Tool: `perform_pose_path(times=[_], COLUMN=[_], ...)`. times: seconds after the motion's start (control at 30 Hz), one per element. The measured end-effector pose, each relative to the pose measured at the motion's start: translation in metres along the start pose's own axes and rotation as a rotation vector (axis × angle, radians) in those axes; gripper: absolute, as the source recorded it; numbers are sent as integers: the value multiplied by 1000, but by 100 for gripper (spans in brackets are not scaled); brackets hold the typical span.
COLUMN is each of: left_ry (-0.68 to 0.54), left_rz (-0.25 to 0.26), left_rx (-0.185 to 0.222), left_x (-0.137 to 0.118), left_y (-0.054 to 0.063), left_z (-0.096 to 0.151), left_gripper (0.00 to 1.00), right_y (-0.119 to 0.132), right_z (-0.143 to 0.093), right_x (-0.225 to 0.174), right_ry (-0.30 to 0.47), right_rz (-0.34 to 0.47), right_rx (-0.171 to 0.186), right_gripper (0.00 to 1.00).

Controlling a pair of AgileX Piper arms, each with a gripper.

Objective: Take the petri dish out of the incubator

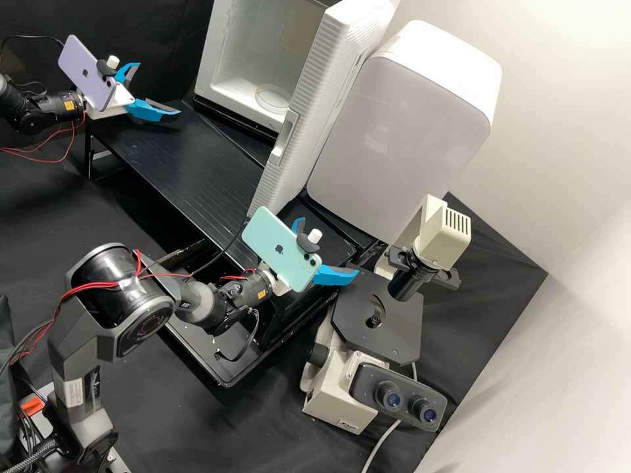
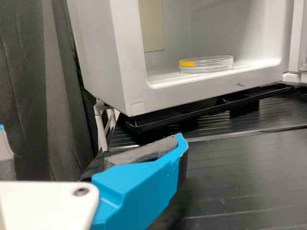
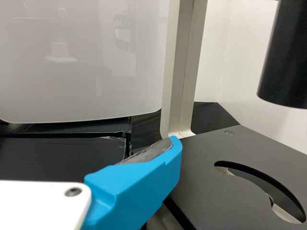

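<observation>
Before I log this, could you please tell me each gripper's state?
Left gripper: open, empty.
Right gripper: open, empty.

L arm [image 1: 33, 106] comes in at the far-left edge of the high view, dark grey, forearm approx level, wrist pointing right. L gripper [image 1: 158, 89] is spread wide: upper finger [image 1: 127, 71] cocked up, lower one stretched fwd & slightly down. The L wrist view has one blue finger [image 2: 144, 184] w/ its grey pad facing up.

R arm [image 1: 121, 315] stands at the near left. It has an upright lower link and a big round joint [image 1: 112, 286] w/ red wires across it, then the forearm runs right, approx level. R gripper [image 1: 327, 248] is likewise spread, fingers well apart. The R wrist view has one finger [image 3: 136, 184], grey pad up.
</observation>
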Motion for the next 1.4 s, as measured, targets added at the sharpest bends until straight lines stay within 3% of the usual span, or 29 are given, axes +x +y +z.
perform_pose_path(times=[0.47,0.57,0.83,1.1,1.4], left_ry=[-6,-30,-202,-408,-524], left_rz=[-1,-4,-48,-26,-56], left_rx=[3,-15,-45,-40,-56], left_x=[0,0,-16,-33,-40], left_y=[0,-1,-9,-5,-9], left_z=[2,6,37,70,92], left_gripper=[100,100,100,100,100], right_y=[0,0,0,0,0], right_z=[0,0,0,0,0], right_x=[0,0,0,0,0], right_ry=[0,0,0,0,0], right_rz=[0,0,0,0,0], right_rx=[0,0,0,0,0], right_gripper=[100,100,100,100,100])
